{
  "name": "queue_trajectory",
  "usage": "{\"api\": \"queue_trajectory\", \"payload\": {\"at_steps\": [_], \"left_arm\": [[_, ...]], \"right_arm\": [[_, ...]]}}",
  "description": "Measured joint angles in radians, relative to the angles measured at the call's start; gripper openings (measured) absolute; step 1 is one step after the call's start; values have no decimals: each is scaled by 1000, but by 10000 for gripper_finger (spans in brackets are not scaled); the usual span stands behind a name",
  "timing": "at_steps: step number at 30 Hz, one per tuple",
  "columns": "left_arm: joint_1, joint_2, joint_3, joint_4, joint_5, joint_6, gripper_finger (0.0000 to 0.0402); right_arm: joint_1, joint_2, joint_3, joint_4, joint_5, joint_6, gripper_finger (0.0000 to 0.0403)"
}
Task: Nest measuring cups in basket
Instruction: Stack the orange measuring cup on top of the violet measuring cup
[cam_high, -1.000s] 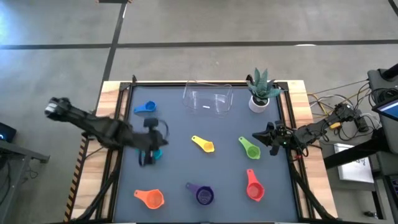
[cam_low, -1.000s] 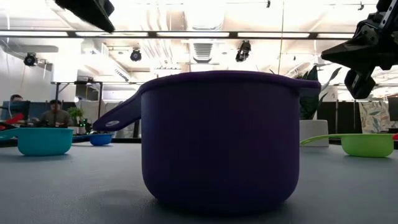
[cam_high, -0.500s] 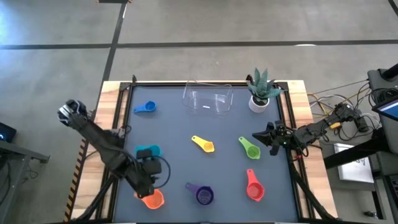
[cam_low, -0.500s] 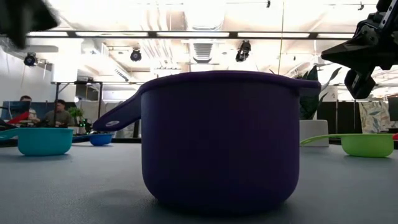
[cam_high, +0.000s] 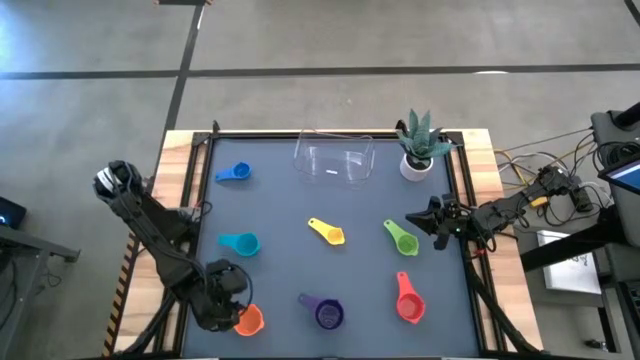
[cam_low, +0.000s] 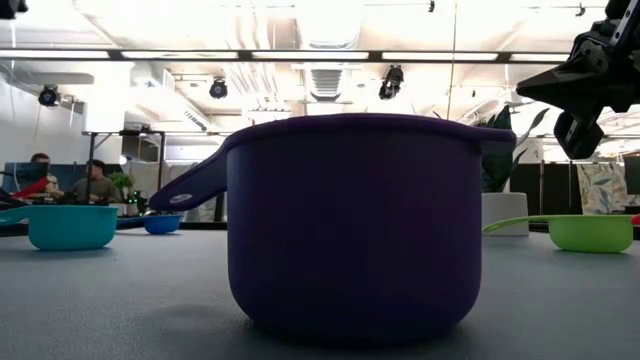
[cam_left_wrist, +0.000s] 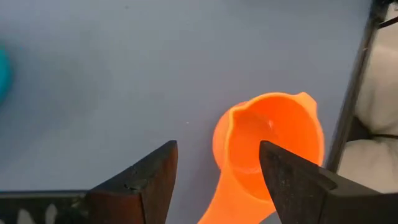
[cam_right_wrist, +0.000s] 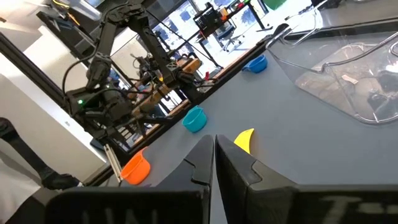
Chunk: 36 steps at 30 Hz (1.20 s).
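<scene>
Lower left of high view: left gripper (cam_high: 228, 310) over the orange cup (cam_high: 247, 320), fingers spread, handle between them, not pinched. Teal cup (cam_high: 240, 244) above it, blue cup (cam_high: 235, 173) upper left. Basket (cam_high: 334, 160) top centre, nothing in it. Purple cup (cam_high: 324, 312) bottom centre. Right gripper (cam_high: 418, 219) mid-right, fingers pressed together, holding nothing.

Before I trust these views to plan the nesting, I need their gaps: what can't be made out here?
- Low view: the purple cup fills the middle and hides the basket, yellow cup and most of the table behind it.
- Left wrist view: the orange cup's handle is cut off by the picture's edge between the open left hand's fingers.
- High view: the left hand covers part of the orange cup.
- High view: the basket's contents are too faint to judge.
</scene>
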Motion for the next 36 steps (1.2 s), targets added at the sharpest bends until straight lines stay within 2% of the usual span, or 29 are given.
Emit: {"api": "queue_trajectory", "payload": {"at_steps": [4,7,15,19,25,31,36], "left_arm": [[-15,6,-43,97,1,-26,210],[-15,25,-45,108,21,-24,207],[-15,151,-23,104,146,-13,179],[-14,197,6,104,153,34,136],[0,206,51,69,167,109,18],[44,157,140,-100,132,188,10],[159,137,265,-168,82,395,7]], "right_arm": [[0,0,0,0,0,0,9],[0,0,0,0,0,0,9],[0,0,0,0,0,0,9],[0,0,0,0,0,0,9],[0,0,0,0,0,0,9],[0,0,0,0,0,0,9],[0,0,0,0,0,0,9]]}}
